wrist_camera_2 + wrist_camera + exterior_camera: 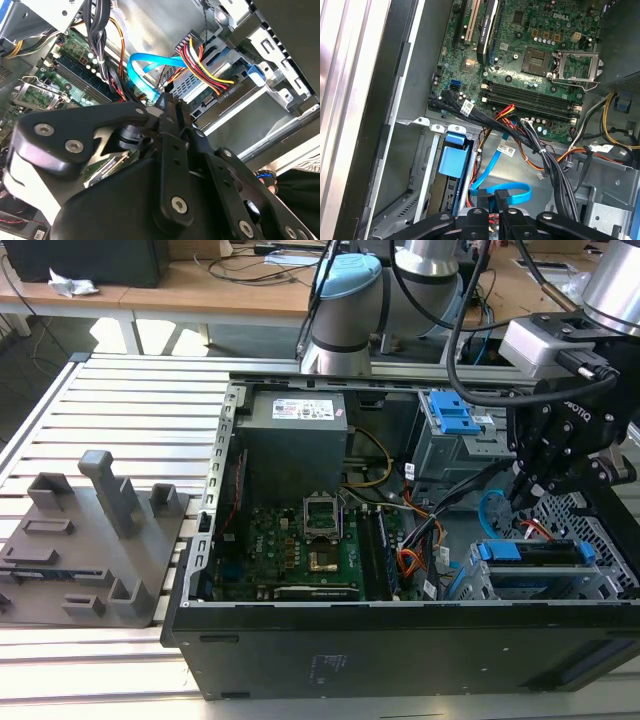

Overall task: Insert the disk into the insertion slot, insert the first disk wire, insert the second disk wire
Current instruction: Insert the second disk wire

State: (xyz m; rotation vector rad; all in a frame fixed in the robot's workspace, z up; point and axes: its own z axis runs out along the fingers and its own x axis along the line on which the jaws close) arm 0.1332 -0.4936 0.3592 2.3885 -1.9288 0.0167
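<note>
The disk [530, 553], in its blue carrier, sits seated in the slot [560, 585], the grey perforated cage at the case corner on the exterior view's right, just below the tool [522, 495]. In the first wrist view the carrier's blue face [454, 161] shows inside the cage, just ahead of the tool [492, 212].

The tool hangs over the disk's inner end, its fingers [172, 112] drawn close together around the plug end of a light blue cable [145, 70]; whether they truly pinch it I cannot tell. That cable loops out from the fingertips [505, 197] across the case floor. A thin orange-red wire [537, 530] curves just beside the tool, above the disk. A bundle of red, yellow and black wires [207, 67] runs to a plug at the drive's end, just past the tool.

Farther from the tool lie the motherboard [300, 550] and the power supply [297, 435]. A second bay with a blue latch [455, 415] stands behind the tool. Well apart, a grey fixture [95, 540] rests on the slatted table [130, 410].
</note>
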